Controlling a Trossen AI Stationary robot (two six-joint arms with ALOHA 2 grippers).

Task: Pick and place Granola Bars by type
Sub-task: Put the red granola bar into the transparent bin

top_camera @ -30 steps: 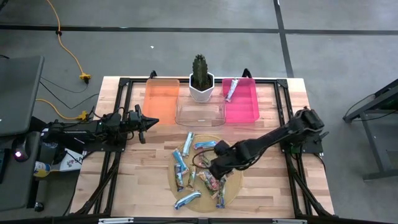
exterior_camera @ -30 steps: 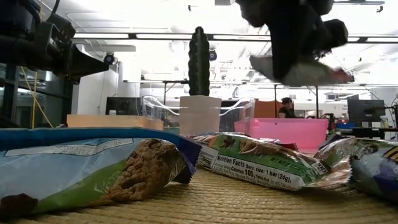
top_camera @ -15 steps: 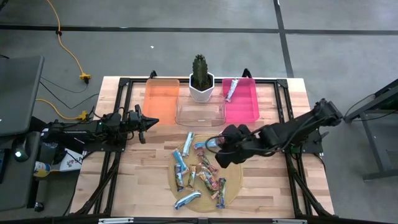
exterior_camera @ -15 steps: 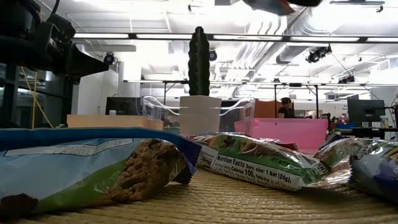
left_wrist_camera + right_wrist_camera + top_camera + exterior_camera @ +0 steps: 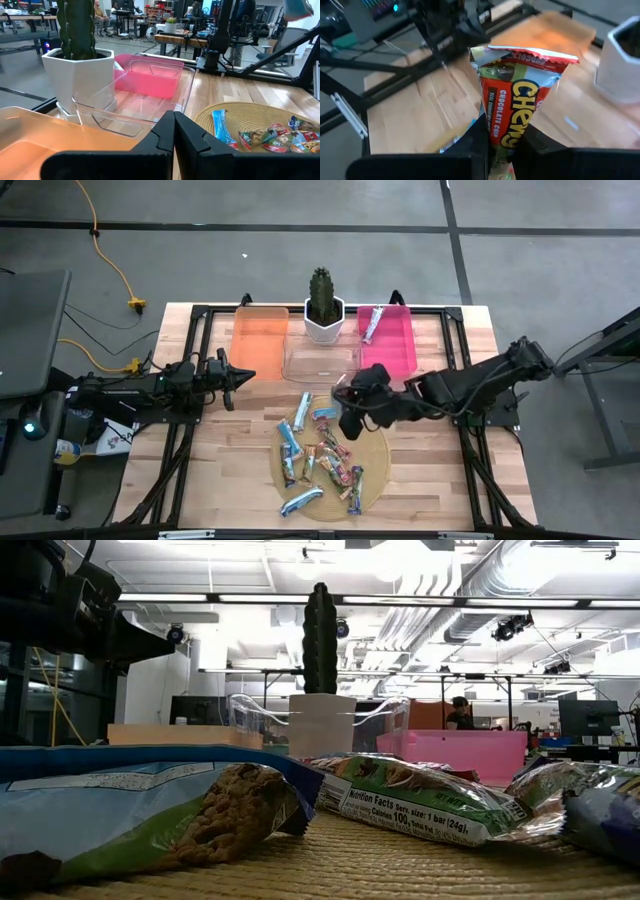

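Several foil-wrapped granola bars (image 5: 318,460) lie flat on a round woven mat (image 5: 378,450); they fill the foreground of the low view (image 5: 420,802). One silver bar (image 5: 371,323) lies in the pink bin (image 5: 392,352). My right gripper (image 5: 344,394) hovers over the mat's far edge, in front of the clear bin (image 5: 322,360), shut on a red bar (image 5: 519,102). My left gripper (image 5: 232,375) waits shut near the orange bin (image 5: 260,335), its fingers (image 5: 174,134) closed together. My right gripper pinches the red bar by one end (image 5: 503,136) between its two fingers (image 5: 476,134). The bar is lifted clear of the mat and sticks out beyond the fingertips, its far sealed end (image 5: 525,53) free.
A cactus in a white pot (image 5: 323,308) stands behind the clear bin, between the orange and pink bins. Black frame rails run along the table's left and right sides (image 5: 462,345). Bare wood shows left of the mat (image 5: 225,450).
My right gripper has risen from the bars on the mat with the red bar in its hold, leaving the low view at the top. It has moved toward the table's far edge, ending over the mat's far rim near the clear bin.
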